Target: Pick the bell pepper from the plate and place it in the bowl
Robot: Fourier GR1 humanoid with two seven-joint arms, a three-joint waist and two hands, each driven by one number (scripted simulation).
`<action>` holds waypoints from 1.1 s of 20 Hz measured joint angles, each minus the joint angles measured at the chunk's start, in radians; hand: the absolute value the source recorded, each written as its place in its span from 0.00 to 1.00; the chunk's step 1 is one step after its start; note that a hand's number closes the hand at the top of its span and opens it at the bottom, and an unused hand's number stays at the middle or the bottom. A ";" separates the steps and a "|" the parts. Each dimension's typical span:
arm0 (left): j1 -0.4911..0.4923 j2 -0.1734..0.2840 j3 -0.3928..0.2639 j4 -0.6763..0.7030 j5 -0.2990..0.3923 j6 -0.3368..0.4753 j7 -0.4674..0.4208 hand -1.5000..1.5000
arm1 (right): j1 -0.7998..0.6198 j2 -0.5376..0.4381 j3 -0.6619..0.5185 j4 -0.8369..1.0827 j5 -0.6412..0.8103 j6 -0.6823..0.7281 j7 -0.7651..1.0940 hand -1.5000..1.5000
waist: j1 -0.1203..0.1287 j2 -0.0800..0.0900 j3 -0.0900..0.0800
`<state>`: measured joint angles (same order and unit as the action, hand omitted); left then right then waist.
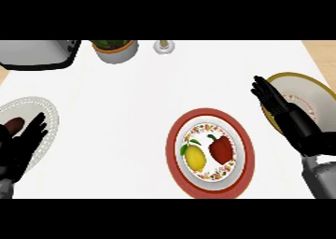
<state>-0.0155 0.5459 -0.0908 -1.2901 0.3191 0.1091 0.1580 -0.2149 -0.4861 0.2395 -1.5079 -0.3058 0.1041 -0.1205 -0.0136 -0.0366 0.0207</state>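
While unlabelled, bell pepper (220,148) lies on plate (198,119).

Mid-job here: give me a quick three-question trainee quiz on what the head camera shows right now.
1. True or false: the bell pepper lies on the red-rimmed plate, not yet picked up.
2. What lies beside the pepper, on its left in the view? A) lemon B) egg C) spoon
3. Fill in: the right hand is open over the gold-rimmed ____.

Key
1. True; the left hand is far off too, open over a white plate.
2. A, the lemon.
3. Bowl.
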 measured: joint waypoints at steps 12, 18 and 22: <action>-0.099 -0.024 0.043 -0.154 -0.064 0.118 -0.089 0.50 | 0.005 -0.211 -0.034 -0.124 0.342 -0.129 0.059 0.00 | -0.037 0.014 -0.026; -0.111 -0.045 0.041 -0.204 -0.084 0.141 -0.074 0.50 | 0.323 -0.219 0.024 -0.396 0.548 -0.302 0.079 0.00 | -0.032 0.023 -0.022; -0.113 -0.060 0.050 -0.217 -0.092 0.121 -0.073 0.50 | 0.435 -0.214 0.022 -0.530 0.639 -0.327 0.167 0.00 | -0.012 0.030 -0.021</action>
<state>-0.1282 0.4859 -0.0405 -1.5070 0.2271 0.2302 0.0848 0.2200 -0.6999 0.2614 -2.0378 0.3330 -0.2234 0.0463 -0.0259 -0.0071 -0.0008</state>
